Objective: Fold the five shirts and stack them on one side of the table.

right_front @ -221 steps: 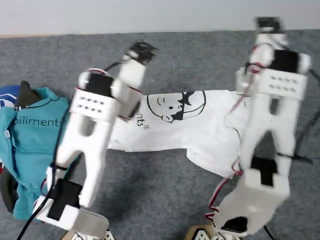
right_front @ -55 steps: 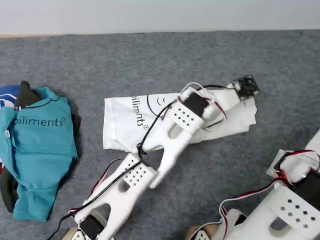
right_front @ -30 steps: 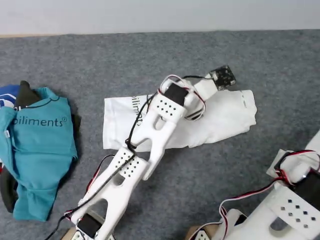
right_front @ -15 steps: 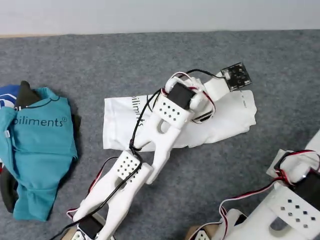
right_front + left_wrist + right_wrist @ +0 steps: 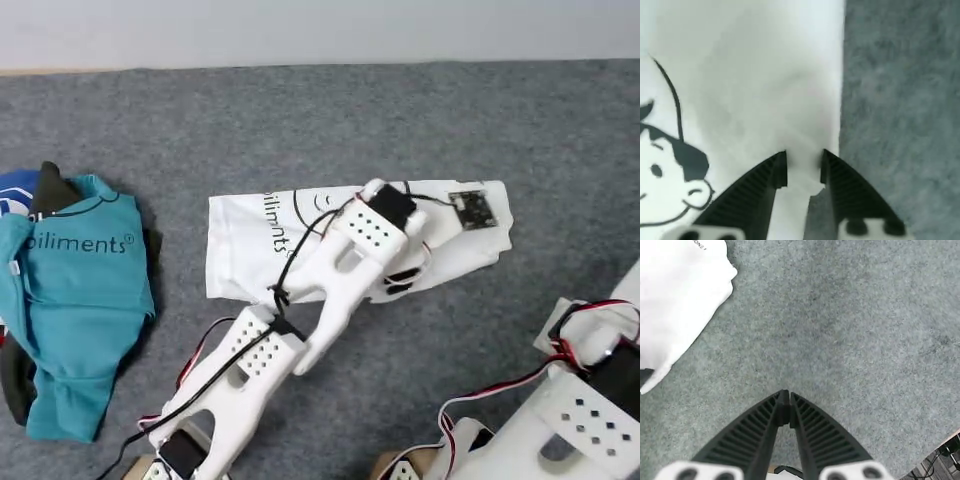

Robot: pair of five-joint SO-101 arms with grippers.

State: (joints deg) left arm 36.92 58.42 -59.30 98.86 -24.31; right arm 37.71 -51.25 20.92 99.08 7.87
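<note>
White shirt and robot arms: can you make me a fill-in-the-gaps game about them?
The white shirt has a cartoon ___ drawn on it.
In the high view, the teal shirt lies to the ___ of the white shirt.
The right gripper has its fingers ___, above the grey table.
The left gripper is over the ___ shirt.
Missing words: face, left, shut, white.
</note>
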